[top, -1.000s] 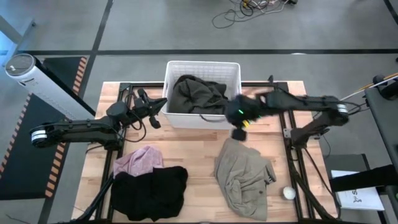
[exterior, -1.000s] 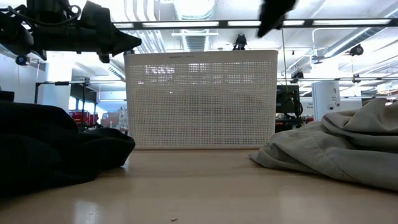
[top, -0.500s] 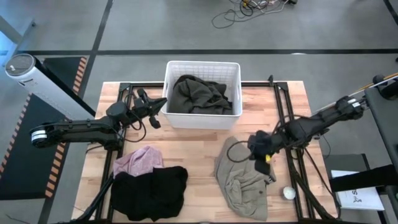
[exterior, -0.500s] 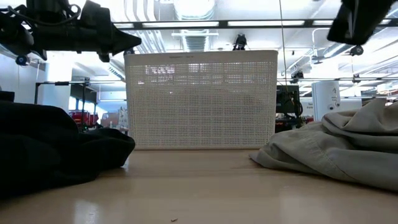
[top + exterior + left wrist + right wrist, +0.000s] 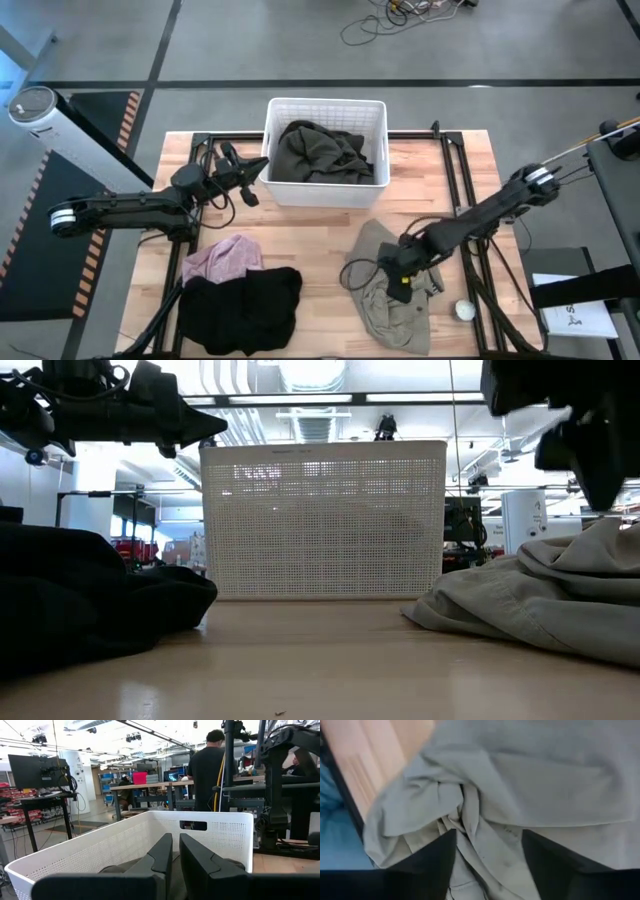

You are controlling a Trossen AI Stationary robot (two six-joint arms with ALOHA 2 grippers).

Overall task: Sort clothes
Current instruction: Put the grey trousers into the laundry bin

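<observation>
My right claw [image 5: 398, 283] hangs over the khaki garment [image 5: 395, 290] on the right side of the table [image 5: 320, 225]. Fingers [image 5: 432, 857] spread apart, nothing between them; crumpled khaki folds show in the gap. Whether the tips touch the cloth, I cannot tell. In the low view the claw shows only as a dark mass above that heap.

My left claw [image 5: 258, 167] waits at the left wall of the white basket [image 5: 325, 108], fingers [image 5: 160, 852] almost together, gripping nothing, pointed over the rim.

Clothes, outward from there:
- dark olive piece [image 5: 320, 152] bunched inside the basket, at the table's far middle;
- pale pink shirt [image 5: 225, 257] on the table's left side;
- black garment [image 5: 242, 308] touching the pink one, at the near-left edge, well apart from the khaki.

A small white ball [image 5: 465, 311] lies just beside the khaki at the near-right corner.

A person in a dark top [image 5: 212, 762] stands in the room beyond the basket.
</observation>
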